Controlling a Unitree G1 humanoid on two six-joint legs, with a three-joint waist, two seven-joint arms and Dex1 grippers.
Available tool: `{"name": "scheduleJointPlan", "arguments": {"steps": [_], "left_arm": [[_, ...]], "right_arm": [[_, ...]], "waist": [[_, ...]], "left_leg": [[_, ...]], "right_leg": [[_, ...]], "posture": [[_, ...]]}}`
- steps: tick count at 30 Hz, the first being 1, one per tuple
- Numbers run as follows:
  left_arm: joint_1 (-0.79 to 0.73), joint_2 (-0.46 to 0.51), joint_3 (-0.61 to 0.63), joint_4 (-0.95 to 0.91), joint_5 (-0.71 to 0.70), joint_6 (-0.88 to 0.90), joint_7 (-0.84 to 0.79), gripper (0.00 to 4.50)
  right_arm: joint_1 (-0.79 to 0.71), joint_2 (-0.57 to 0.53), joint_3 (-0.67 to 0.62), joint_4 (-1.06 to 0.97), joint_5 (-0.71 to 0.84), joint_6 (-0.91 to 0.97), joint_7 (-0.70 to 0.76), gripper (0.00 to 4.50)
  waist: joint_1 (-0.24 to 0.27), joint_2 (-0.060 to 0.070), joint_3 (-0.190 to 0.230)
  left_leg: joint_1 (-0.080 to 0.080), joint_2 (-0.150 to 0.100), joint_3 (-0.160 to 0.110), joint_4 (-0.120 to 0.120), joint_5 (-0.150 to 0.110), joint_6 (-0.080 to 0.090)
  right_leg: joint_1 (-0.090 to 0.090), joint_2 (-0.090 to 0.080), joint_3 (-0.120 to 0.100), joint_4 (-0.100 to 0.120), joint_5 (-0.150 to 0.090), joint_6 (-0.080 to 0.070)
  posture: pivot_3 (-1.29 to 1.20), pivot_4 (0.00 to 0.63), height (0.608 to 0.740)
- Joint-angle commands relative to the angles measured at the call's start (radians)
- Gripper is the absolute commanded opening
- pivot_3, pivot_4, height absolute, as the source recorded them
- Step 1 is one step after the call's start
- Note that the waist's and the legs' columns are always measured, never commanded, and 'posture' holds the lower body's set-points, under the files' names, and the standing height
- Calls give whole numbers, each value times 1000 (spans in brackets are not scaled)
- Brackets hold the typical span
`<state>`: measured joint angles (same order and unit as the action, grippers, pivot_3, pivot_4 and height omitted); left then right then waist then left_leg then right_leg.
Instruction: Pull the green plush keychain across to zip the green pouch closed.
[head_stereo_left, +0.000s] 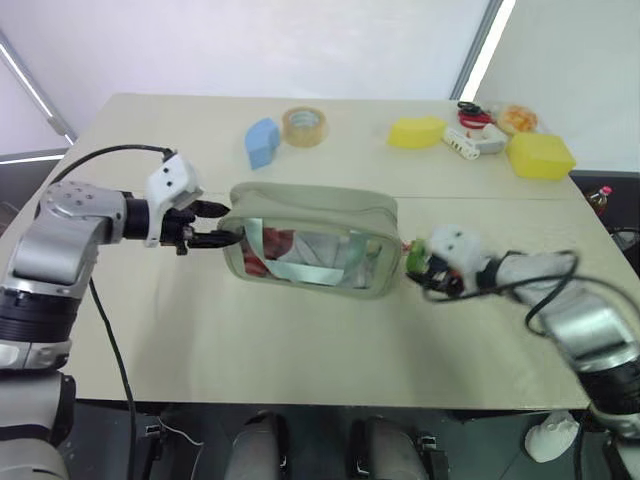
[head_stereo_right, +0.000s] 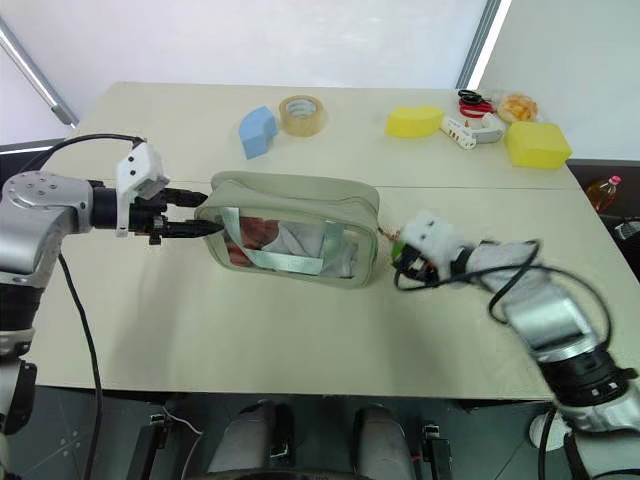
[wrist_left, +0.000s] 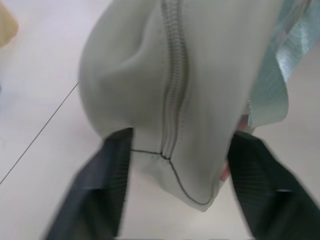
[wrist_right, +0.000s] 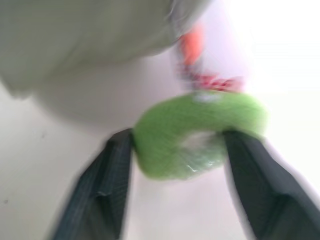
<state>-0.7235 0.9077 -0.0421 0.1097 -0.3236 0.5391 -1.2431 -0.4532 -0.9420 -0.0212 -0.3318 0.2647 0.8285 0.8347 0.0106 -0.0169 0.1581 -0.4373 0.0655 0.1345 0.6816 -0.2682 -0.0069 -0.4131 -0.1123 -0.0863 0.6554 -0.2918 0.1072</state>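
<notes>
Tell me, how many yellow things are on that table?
2. One yellow box lies at the far edge beside the white gadget; the other yellow box sits at the far right corner. I cannot see anything hidden.

the green pouch (head_stereo_left: 312, 240) is pale sage fabric with a matching zip, and its clear window shows red and white contents crossed by shiny mint-green straps. the green plush keychain (wrist_right: 197, 135) is bright lime (with a red-orange bit just above it). the fingers (wrist_left: 107, 190) are black with a fine ribbed pattern. on the cream worktop (head_stereo_left: 200, 340) lie a light blue sponge (head_stereo_left: 262, 141), a beige tape roll (head_stereo_left: 304, 126) and two yellow boxes (head_stereo_left: 540, 155).
</notes>
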Motion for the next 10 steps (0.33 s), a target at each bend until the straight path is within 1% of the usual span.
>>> {"name": "scheduleJointPlan", "arguments": {"steps": [1,3,6,8,10], "left_arm": [[-58,57,80,43,-30,10,-22,4497],[-84,78,83,94,-14,11,-16,4497],[-106,101,96,118,-46,47,-54,4497],[-117,91,123,118,-73,70,-45,4497],[-118,80,126,127,-60,46,-17,4497]], "right_arm": [[-70,-56,-159,-74,173,120,94,4487],[-114,-65,-205,-112,281,197,128,4487],[-183,-57,-243,-142,416,313,134,4487],[-236,-25,-252,-148,478,366,95,4487],[-254,5,-246,-149,488,386,43,4487]], "waist": [[1,0,0],[-1,0,0],[-1,0,0],[0,0,0],[0,0,0]], "left_leg": [[0,0,0,0,0,0],[0,0,0,0,0,0],[1,0,0,0,0,0],[1,0,0,0,-1,1],[1,0,0,0,-1,1]], "right_leg": [[0,0,0,0,0,0],[0,0,0,0,0,0],[1,0,0,0,0,0],[1,0,0,0,0,0],[1,0,0,0,0,0]], "posture": [[0,150,740],[0,150,740],[0,150,740],[0,150,740],[0,150,740]]}}
